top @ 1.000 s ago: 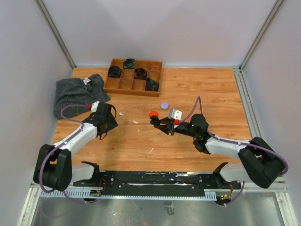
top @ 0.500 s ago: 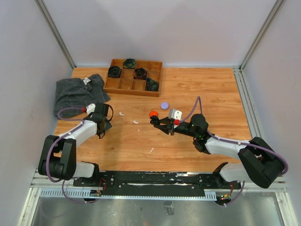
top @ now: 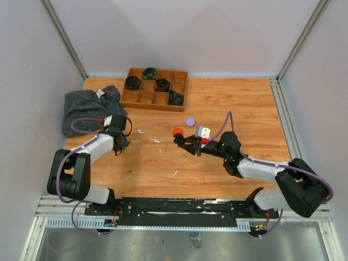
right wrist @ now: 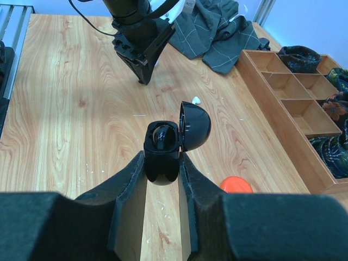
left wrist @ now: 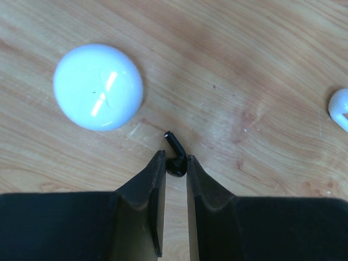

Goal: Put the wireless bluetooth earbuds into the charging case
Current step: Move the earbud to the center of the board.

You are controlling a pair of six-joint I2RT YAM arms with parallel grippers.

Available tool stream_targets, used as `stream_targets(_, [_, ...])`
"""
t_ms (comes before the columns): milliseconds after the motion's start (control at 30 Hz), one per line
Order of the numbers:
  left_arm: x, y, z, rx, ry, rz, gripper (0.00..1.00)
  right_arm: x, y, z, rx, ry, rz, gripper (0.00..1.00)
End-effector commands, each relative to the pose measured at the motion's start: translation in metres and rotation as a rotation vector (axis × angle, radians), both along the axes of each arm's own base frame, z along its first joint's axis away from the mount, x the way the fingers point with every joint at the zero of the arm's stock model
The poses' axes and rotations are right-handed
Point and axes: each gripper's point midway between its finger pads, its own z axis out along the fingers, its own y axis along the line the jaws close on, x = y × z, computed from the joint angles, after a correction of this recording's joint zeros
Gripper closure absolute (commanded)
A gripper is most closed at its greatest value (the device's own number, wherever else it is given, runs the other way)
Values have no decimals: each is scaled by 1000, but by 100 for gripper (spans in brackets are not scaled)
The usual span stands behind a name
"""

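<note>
My left gripper [left wrist: 175, 161] is shut on a tiny black earbud [left wrist: 173, 143] that lies on the wooden table, its stem poking out past the fingertips. In the top view that gripper [top: 122, 144] is low over the table's left side. My right gripper [right wrist: 162, 159] is shut on the black charging case [right wrist: 161, 163], held above the table with its lid [right wrist: 196, 126] hinged open. One black earbud [right wrist: 163, 136] sits in the case. A white earbud [left wrist: 340, 106] lies to the right of the left gripper.
A white round case [left wrist: 98, 87] lies just ahead and to the left of the left fingers. An orange case [top: 176, 131] and a lilac case [top: 190, 122] lie near the right gripper. A wooden tray [top: 142, 98] stands at the back, with a grey cloth [top: 87, 106] at the back left.
The left jaws have closed on the black earbud, and the left arm has drawn in slightly toward the left. The right arm and its case have not moved.
</note>
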Motion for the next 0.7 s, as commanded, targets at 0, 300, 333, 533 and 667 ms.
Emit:
stream_targets(0, [-13, -27, -10, -61, 104, -147, 87, 0, -1, 14, 30, -51, -2, 99])
stream_targets(300, [-31, -109, -8, -115, 171, -468, 90, 1, -2, 12, 24, -54, -12, 99])
stream_targets(333, [-34, -114, -8, -95, 182, -494, 89, 1, -2, 11, 22, -53, -10, 99])
stream_targets(533, [-54, -121, -12, -9, 238, -535, 81, 0, -1, 10, 21, -50, -1, 99])
stream_targets(667, [-55, -113, -14, 17, 241, -499, 70, -1, 0, 11, 22, -49, 5, 99])
